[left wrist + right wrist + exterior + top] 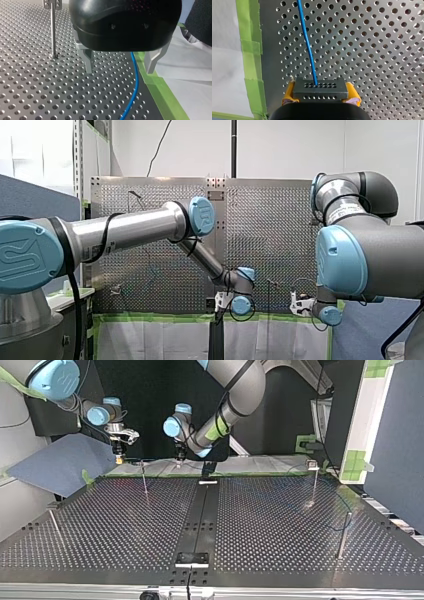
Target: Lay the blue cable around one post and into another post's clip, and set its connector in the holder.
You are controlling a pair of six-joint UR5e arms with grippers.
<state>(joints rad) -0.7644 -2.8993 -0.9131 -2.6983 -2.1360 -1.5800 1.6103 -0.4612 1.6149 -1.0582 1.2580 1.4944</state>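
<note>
Right wrist view | right gripper (321,95) clamps rectangular perforated connector (320,89) | blue cable (308,47)

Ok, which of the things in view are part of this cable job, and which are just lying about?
Job: blue cable; connector, held in my right gripper; my left gripper, open by the cable; clip-topped post.
Lying about: green tape; white sheet beyond it; blue-grey panel at the top view's left.
</note>
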